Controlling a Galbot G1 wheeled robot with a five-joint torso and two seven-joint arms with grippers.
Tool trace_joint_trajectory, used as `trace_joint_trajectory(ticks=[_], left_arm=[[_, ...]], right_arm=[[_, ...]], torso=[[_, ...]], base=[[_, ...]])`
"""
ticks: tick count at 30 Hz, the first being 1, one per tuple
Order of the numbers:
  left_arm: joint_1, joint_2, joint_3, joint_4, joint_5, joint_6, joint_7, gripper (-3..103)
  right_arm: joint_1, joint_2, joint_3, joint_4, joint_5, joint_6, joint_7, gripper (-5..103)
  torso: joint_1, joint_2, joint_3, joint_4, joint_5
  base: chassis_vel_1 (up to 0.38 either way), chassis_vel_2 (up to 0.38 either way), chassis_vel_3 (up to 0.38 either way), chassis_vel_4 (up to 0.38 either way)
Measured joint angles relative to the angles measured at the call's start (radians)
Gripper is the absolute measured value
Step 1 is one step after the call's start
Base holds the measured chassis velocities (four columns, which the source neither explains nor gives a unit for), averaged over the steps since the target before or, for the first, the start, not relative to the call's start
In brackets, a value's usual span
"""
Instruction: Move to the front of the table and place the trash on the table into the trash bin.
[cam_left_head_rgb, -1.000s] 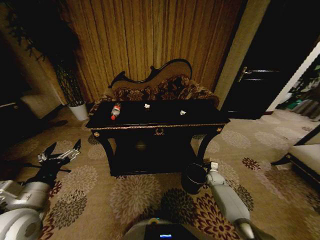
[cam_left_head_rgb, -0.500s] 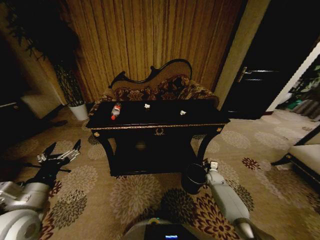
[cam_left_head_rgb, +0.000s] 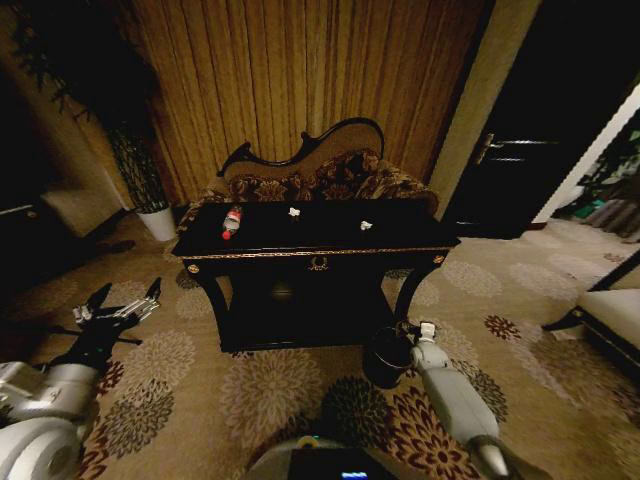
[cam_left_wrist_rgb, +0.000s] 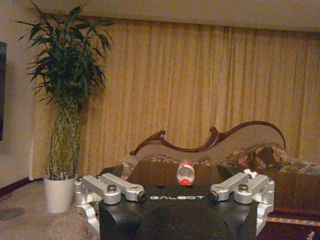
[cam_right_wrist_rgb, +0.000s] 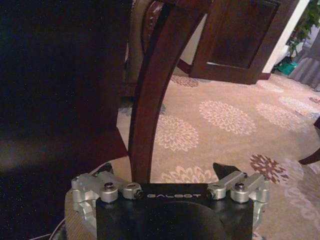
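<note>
The left gripper (cam_left_head_rgb: 122, 302) hangs spread and empty, high beside the table (cam_left_head_rgb: 315, 252); the bottle (cam_left_head_rgb: 232, 220) lies on its left end, scraps (cam_left_head_rgb: 294, 211) nearby. Approach looks done — reaching over comes next. The right gripper (cam_left_head_rgb: 408, 328) — spread in its wrist view — sits at the trash bin (cam_left_head_rgb: 386, 357).

worktop (cam_left_head_rgb: 330, 232): glossy black, gold trim | bottle (cam_left_head_rgb: 232, 221): red cap, red-white label | carpet (cam_left_head_rgb: 250, 390): beige, floral medallions
</note>
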Motion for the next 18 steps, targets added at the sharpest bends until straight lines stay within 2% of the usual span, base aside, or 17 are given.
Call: trace_joint_trajectory(ticks=[18], left_arm=[[0.001, -0.016, 0.002, 0.000, 0.010, -0.020, 0.013, 100]], right_arm=[[0.068, -0.017, -0.051, -0.067, -0.026, -0.035, -0.005, 100]], torso=[[0.000, 0.000, 0.000, 0.0001, -0.0001]], base=[[0.000, 0.000, 0.000, 0.000]])
